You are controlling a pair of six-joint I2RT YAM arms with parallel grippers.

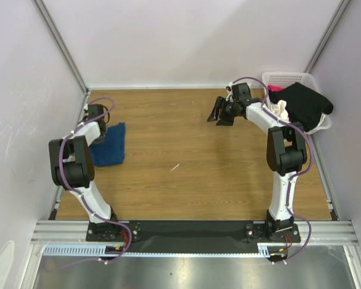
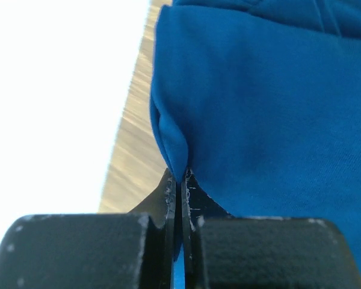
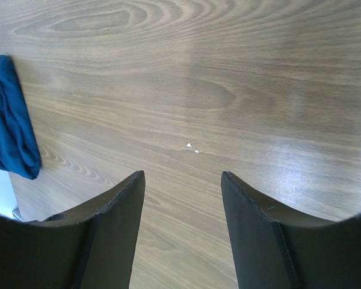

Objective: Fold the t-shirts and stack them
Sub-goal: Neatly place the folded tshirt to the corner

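Jaws on the left clench the blue t-shirt (image 1: 111, 149), partly arm-hidden from above; right jaws gape.

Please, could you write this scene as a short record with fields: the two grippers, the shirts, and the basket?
left gripper: shut on an edge of the blue t-shirt
right gripper: open, empty, above the table
blue t-shirt: folded at the table's left edge
basket: far right corner
in basket: black t-shirt draped over the rim, pink cloth, cream cloth
folded stack: none visible
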